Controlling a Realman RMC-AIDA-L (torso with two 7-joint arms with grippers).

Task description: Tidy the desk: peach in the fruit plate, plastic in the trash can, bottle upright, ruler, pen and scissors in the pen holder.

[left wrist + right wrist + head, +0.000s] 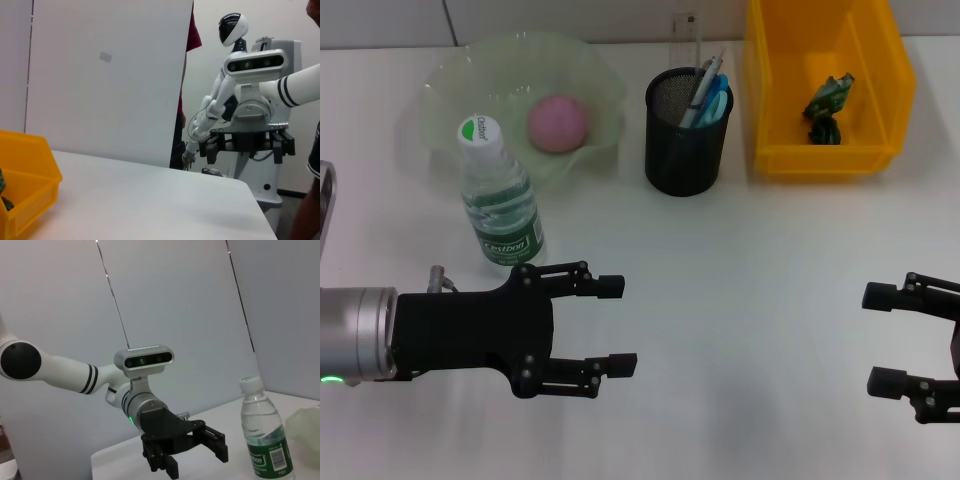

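Note:
A pink peach (558,123) lies in the pale green fruit plate (450,90) at the back left. A clear water bottle (500,196) with a green label stands upright in front of the plate; it also shows in the right wrist view (263,432). The black mesh pen holder (687,135) holds a pen, blue scissors and a clear ruler (686,45). Crumpled green plastic (827,103) lies in the yellow bin (770,90). My left gripper (615,326) is open and empty over the table, front left. My right gripper (882,338) is open and empty at the front right.
The yellow bin's corner shows in the left wrist view (30,185), with another white robot (245,95) beyond the table's far edge. The left gripper also shows in the right wrist view (197,452).

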